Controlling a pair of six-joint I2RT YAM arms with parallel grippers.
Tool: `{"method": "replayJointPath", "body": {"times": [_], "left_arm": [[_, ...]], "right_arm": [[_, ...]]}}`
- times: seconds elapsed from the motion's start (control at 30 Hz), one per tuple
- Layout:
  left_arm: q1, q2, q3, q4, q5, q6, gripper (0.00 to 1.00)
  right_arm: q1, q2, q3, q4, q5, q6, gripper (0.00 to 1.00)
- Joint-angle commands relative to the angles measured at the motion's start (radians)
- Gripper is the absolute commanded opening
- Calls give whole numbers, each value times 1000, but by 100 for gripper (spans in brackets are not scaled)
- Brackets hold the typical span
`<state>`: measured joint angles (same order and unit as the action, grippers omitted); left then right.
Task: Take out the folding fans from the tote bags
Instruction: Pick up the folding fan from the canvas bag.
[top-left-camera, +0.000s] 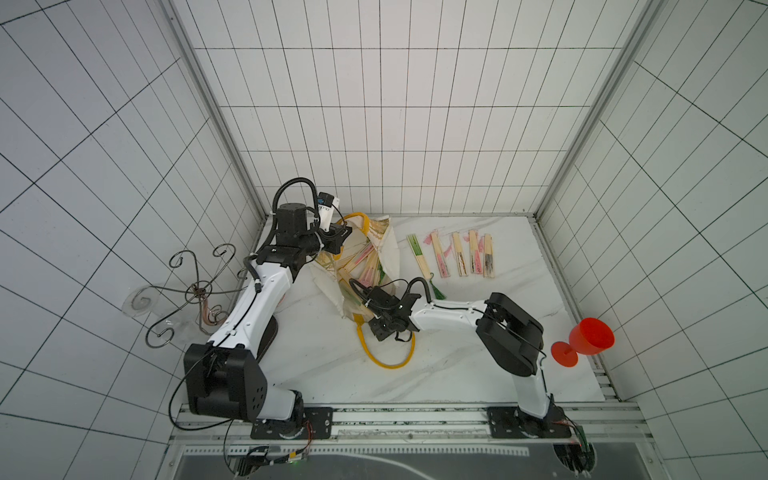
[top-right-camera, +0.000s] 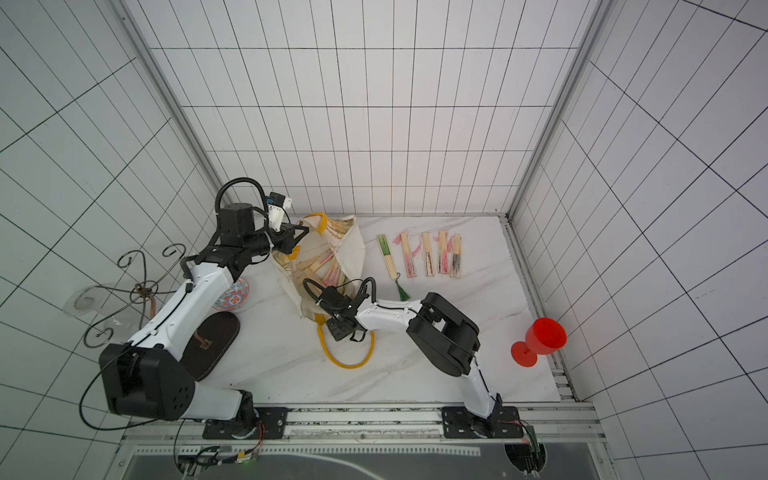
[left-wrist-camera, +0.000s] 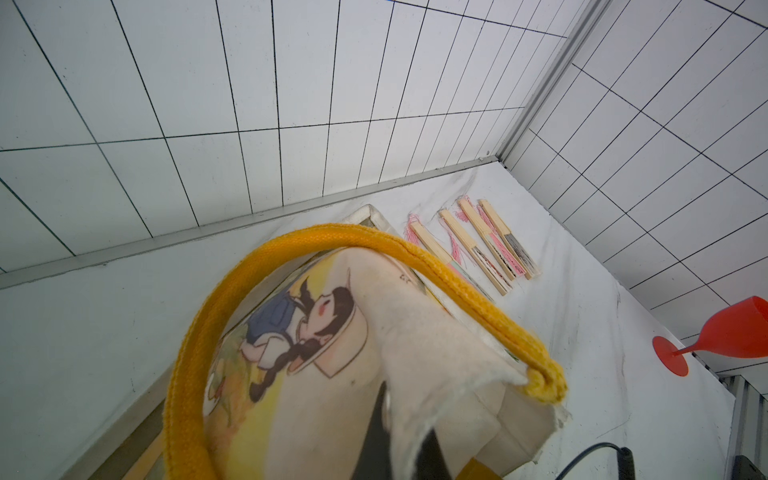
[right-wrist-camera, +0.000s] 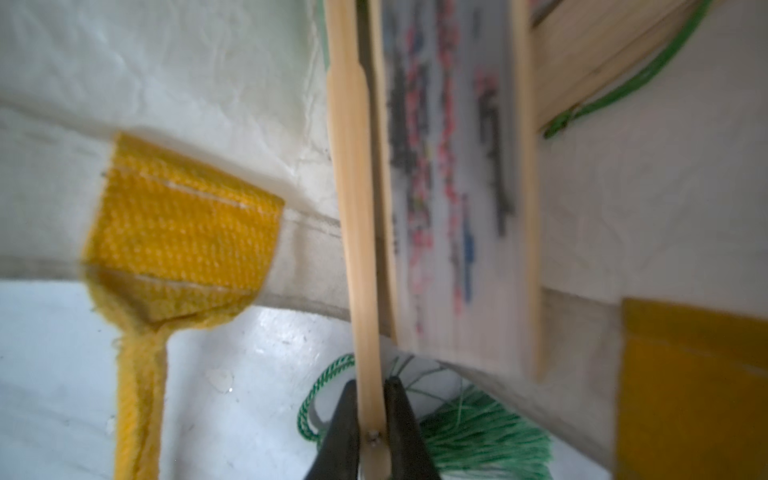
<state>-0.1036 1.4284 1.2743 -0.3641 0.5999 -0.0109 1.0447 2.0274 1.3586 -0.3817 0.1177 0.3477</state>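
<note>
Bamboo pinched at the rivet end by the right tool (right-wrist-camera: 371, 399): folding fan (right-wrist-camera: 357, 208) in the tote bag (right-wrist-camera: 166, 83) mouth, long axis running straight from tool into bag. Probably calls for a pull back along that line. Propped open opposite by the left tool (left-wrist-camera: 405, 432), clenched on canvas.

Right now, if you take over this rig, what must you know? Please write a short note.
Left gripper: shut on the tote bag rim, holding it up.
Right gripper: shut on the pivot end of a closed fan at the bag mouth.
Done: five fans lie in a row on the table.
Left: pull this fan out, then the other fans inside the bag.
</note>
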Motion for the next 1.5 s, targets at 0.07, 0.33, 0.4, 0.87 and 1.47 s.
{"method": "replayJointPath", "body": {"times": [0.07, 0.33, 0.4, 0.87, 1.47], "left_arm": [[-1, -2, 20, 76, 23, 0, 0], [-1, -5, 20, 70, 5, 4, 0], [-1, -5, 20, 68, -3, 2, 0], [1, 3, 23, 57, -60, -6, 0], [12, 21, 37, 37, -97, -18, 0]], "right_arm": [[15, 2, -6, -87, 29, 1, 3], [18, -140, -22, -83, -10, -27, 0], [18, -177, -28, -82, -18, -33, 0], [6, -449, -133, -149, 21, -3, 0], [-287, -927, -364, -302, -45, 60, 0]]}}
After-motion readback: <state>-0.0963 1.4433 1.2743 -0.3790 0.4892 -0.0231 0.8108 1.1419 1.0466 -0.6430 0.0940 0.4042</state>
